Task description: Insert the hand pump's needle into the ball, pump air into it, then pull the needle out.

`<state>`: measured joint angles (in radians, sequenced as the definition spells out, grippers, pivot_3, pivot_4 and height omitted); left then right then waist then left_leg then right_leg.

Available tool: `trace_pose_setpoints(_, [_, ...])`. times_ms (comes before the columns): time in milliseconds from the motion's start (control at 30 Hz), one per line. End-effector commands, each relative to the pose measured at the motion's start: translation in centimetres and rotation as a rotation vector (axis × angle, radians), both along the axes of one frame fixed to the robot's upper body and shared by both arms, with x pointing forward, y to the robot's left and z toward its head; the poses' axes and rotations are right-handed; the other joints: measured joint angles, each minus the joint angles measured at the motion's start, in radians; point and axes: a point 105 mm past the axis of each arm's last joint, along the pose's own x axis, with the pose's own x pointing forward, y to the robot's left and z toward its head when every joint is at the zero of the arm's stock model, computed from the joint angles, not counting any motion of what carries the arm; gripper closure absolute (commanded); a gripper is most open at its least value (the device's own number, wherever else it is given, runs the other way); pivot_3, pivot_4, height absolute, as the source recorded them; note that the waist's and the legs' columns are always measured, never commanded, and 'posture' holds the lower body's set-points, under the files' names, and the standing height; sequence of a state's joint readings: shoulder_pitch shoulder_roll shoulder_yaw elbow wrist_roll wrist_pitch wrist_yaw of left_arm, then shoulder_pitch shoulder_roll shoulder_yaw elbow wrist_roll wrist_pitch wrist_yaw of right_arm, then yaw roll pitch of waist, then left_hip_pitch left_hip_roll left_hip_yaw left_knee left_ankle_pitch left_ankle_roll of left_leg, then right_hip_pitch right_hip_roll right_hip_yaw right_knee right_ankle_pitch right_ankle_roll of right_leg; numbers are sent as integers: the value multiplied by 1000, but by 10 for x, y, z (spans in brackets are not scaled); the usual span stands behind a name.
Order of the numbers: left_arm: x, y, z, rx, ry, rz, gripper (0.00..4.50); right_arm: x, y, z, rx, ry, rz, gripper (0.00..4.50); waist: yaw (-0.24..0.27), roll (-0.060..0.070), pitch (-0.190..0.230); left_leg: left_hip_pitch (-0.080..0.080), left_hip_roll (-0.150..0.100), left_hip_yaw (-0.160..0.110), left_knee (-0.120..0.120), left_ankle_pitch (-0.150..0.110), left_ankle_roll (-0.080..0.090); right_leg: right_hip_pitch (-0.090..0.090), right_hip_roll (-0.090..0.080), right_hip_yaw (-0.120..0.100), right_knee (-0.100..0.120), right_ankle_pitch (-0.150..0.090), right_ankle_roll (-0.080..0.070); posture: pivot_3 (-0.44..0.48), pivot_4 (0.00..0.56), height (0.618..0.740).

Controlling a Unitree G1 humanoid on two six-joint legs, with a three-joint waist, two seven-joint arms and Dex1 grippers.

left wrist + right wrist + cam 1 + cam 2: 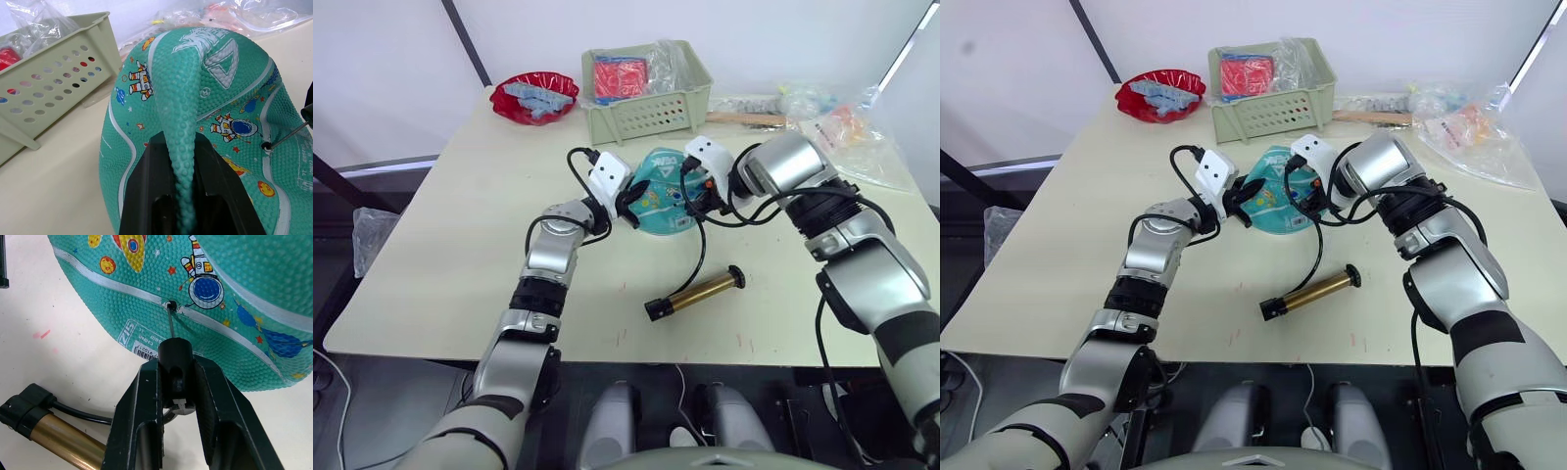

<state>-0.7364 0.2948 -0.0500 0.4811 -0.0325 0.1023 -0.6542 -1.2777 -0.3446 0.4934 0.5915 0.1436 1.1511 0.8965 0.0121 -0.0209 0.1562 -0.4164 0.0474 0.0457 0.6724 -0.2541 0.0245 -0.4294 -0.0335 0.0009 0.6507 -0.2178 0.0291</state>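
Probably lab: white backdrop, bare table (440, 245), basket (651, 113) of props.

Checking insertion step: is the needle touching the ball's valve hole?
Touching. Right wrist view shows the needle tip meeting the valve hole on the ball, no gap; depth unclear.

The scene is being lit evenly and brightly from overhead. Only soft, faint shadows are being cast on the bench (431, 264). Glare is being thrown off the plastic bags (847, 132). The wrist views' backgrounds are being kept fairly sharp.
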Motion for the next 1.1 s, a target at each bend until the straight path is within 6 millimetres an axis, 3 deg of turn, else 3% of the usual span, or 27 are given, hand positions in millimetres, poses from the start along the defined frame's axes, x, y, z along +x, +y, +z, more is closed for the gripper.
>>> trace_pose_setpoints(33, [-6, -12, -13, 21, 35, -44, 4485, 3, 9, 23, 38, -66, 31, 4159, 0, 0, 0, 0, 0, 0, 0, 0, 0, 0, 1, 2, 0, 0, 0, 0, 150, 738])
trace_pose_setpoints(167, [-7, -12, -13, 22, 35, -44, 4485, 3, 10, 23, 40, -70, 34, 4159, 0, 0, 0, 1, -1, -2, 0, 0, 0, 0, 5, 15, 3, -1, 2, 0, 150, 738])
trace_pose_setpoints(733, [-7, -12, -17, 17, 45, -44, 4485, 5, 4, 10, -66, -50, 67, 4159, 0, 0, 0, 1, -3, -3, 0, 0, 0, 0, 8, 22, 4, -3, 4, 0, 150, 738])
trace_pose_setpoints(1100, [-11, -17, -22, 16, 52, -61, 4485, 8, 20, 19, -180, -102, 182, 4159, -3, 0, 0, 1, -3, -4, 0, 0, 0, 0, 8, 24, 5, -3, 4, 0, 150, 738])
